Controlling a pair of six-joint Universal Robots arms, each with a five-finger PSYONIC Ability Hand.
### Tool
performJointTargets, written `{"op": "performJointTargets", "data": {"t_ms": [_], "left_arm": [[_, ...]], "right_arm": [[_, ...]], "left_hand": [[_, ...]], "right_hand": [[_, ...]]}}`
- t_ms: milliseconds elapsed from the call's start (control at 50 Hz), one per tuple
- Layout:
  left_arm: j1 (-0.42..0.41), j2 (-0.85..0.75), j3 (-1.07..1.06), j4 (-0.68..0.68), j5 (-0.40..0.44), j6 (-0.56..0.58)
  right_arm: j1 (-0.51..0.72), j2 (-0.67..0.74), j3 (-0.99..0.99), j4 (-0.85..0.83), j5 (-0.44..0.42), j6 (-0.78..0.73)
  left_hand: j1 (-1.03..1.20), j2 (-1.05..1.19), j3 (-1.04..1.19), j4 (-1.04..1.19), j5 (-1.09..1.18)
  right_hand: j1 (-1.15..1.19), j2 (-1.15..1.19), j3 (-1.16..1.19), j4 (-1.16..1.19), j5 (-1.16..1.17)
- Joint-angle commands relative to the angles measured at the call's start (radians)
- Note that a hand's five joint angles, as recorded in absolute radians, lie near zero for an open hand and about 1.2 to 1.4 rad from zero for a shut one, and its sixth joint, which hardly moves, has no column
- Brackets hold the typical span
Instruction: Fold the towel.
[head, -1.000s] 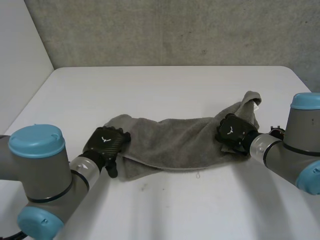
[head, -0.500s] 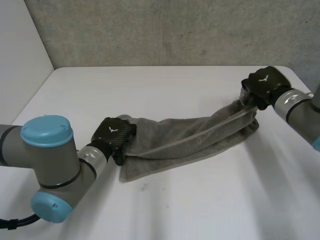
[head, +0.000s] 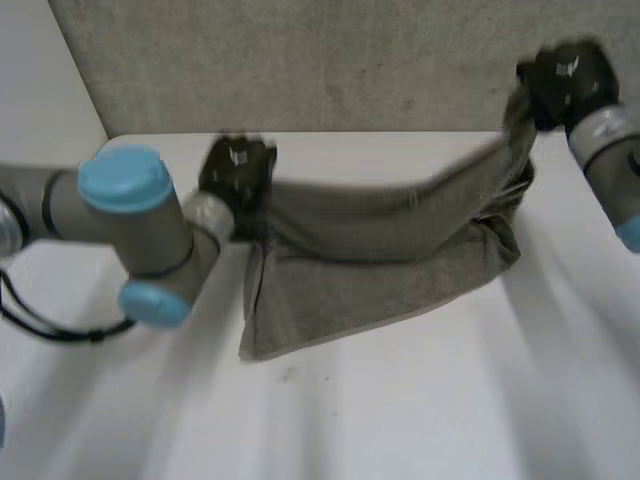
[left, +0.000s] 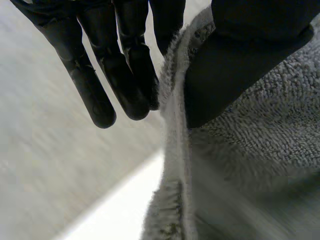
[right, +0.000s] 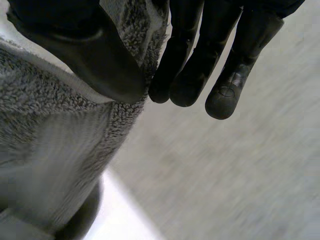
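Head view: grey towel (head: 380, 270) was lifted by its top edge between both hands, sagging a bit in the middle, with its lower part hanging down to the white table (head: 400, 420) near the centre. Left hand (head: 237, 170) held the towel's upper corner on the robot's left side, raised above the table, grey left arm (head: 130, 215) with light-blue caps just beside it. Right hand (head: 565, 80) held the opposite upper corner, higher up, in front of the grey wall (head: 350, 60) – the towel bunched and folded over below it. Left wrist view: thumb (left: 235, 65) pressed the towel's hem against the side of the fingers (left: 132, 75), so the hand pinched the cloth; the other fingers stood straight and close together beside the hem. Right wrist view: same grip – thumb (right: 90, 55) clamped a fold of towel against the nearest finger, remaining fingers (right: 200, 65) straight and side by side, clear of the cloth. Whether the bottom hem touched the table – hard to tell.
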Motion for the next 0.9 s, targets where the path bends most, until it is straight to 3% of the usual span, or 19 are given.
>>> {"op": "performJointTargets", "data": {"t_ms": [20,100,220,340,380,400,480,500,540,640,900], "left_arm": [[0.0,-0.008,0.383,0.081,-0.138,-0.007],[0.0,0.0,0.545,0.127,-0.187,-0.01],[0.0,0.052,0.485,0.081,-0.199,-0.025],[0.011,0.138,0.205,-0.014,-0.198,-0.094],[0.02,0.193,-0.03,-0.036,-0.189,-0.134],[0.02,0.193,-0.031,-0.036,-0.189,-0.134],[0.046,0.256,-0.355,-0.033,-0.179,-0.148],[0.046,0.256,-0.356,-0.033,-0.179,-0.148],[0.057,0.275,-0.509,-0.036,-0.152,-0.145],[0.059,0.319,-0.672,-0.045,-0.095,-0.145],[0.052,0.499,-0.873,-0.062,-0.057,-0.14]], "right_arm": [[0.021,0.016,-0.147,-0.334,0.012,0.126],[0.02,-0.011,-0.146,-0.543,0.044,0.284],[0.017,-0.05,-0.083,-0.573,0.055,0.37],[0.008,-0.093,0.052,-0.363,0.001,0.376],[0.003,-0.096,0.129,-0.195,-0.094,0.366],[0.003,-0.096,0.129,-0.194,-0.094,0.365],[-0.027,-0.084,0.253,0.011,-0.244,0.254],[-0.028,-0.084,0.253,0.011,-0.244,0.253],[-0.046,-0.081,0.352,0.137,-0.287,0.104],[-0.107,-0.096,0.477,0.258,-0.287,-0.114],[-0.27,-0.273,0.692,0.284,-0.292,-0.112]], "left_hand": [[0.216,0.188,0.189,0.188,0.206],[0.216,0.188,0.189,0.188,0.206],[0.216,0.188,0.189,0.188,0.206],[0.216,0.188,0.189,0.188,0.206],[0.216,0.188,0.189,0.188,0.206],[0.216,0.188,0.189,0.188,0.206],[0.216,0.188,0.189,0.188,0.206],[0.216,0.188,0.189,0.188,0.206],[0.216,0.188,0.189,0.188,0.206],[0.216,0.188,0.189,0.188,0.206],[0.216,0.188,0.189,0.188,0.206]], "right_hand": [[0.077,0.062,0.057,0.055,0.065],[0.077,0.062,0.057,0.055,0.065],[0.077,0.062,0.057,0.055,0.065],[0.077,0.062,0.057,0.055,0.065],[0.077,0.062,0.057,0.055,0.065],[0.077,0.062,0.057,0.055,0.065],[0.077,0.062,0.057,0.055,0.065],[0.077,0.062,0.057,0.055,0.065],[0.077,0.062,0.057,0.055,0.065],[0.077,0.062,0.057,0.055,0.065],[0.077,0.062,0.057,0.055,0.065]]}}
